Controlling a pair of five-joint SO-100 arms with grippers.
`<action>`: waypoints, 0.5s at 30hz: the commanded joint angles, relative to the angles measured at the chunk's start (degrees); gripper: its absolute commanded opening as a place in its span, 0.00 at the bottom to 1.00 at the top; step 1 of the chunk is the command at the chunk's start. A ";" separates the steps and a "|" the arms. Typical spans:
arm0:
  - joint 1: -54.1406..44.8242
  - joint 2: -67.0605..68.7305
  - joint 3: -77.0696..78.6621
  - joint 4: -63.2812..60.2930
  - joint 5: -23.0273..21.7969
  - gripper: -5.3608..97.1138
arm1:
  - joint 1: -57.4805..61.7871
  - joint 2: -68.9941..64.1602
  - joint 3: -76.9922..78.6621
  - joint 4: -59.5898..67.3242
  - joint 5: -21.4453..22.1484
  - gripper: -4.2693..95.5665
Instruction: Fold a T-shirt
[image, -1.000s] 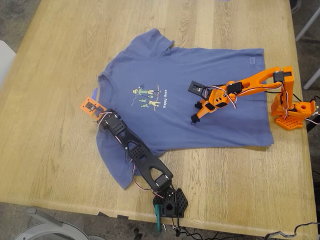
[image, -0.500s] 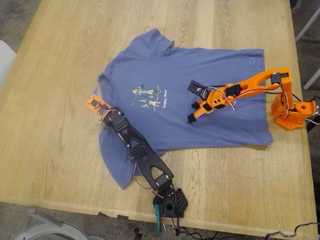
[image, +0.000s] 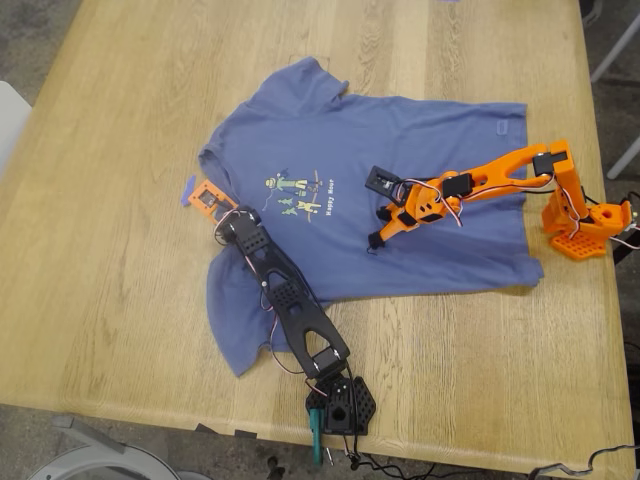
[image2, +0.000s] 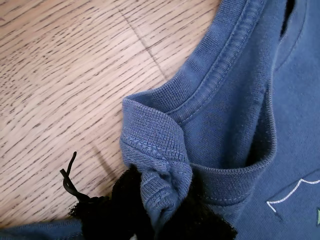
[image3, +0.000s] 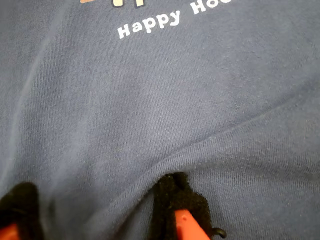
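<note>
– T-shirt (image: 400, 150) first: where does it lie?
– Spread print-up across the middle of the desk (image: 100, 150) in the exterior view. The collar (image2: 225, 65) points to that view's left and the hem to its right. One sleeve lies at upper centre and the other at lower left, under the black arm.

– And the pincers?
– My first pincer (image: 200, 194), centre-left of the exterior view, is clamped on the collar; its wrist view shows the ribbed edge bunched up between the black pads (image2: 195, 220). My second pincer (image: 379, 236), just right of the print (image: 297, 194), stands with its jaws apart. Both pads (image3: 175, 192) press down on the chest cloth, and a low ridge rises between them.

– So which step is this?
– The opening fold, I think: one pincer has the collar and the other pins the middle as a crease line.

– What does the next move need?
– A firm hold on the collar while it is lifted and carried toward the exterior view's right, over the print. The pinning pincer must hold the cloth down without snagging it, or the whole shirt will slide.
</note>
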 joint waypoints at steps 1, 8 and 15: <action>2.55 10.81 -2.55 1.32 -0.26 0.05 | -2.02 -0.88 -0.79 1.32 -0.97 0.33; 4.31 13.27 -2.55 3.43 -0.44 0.05 | -2.72 -0.88 -1.14 3.25 -1.49 0.14; 7.03 15.21 -2.55 2.81 -0.70 0.05 | -1.76 -0.97 -1.58 2.11 -0.62 0.04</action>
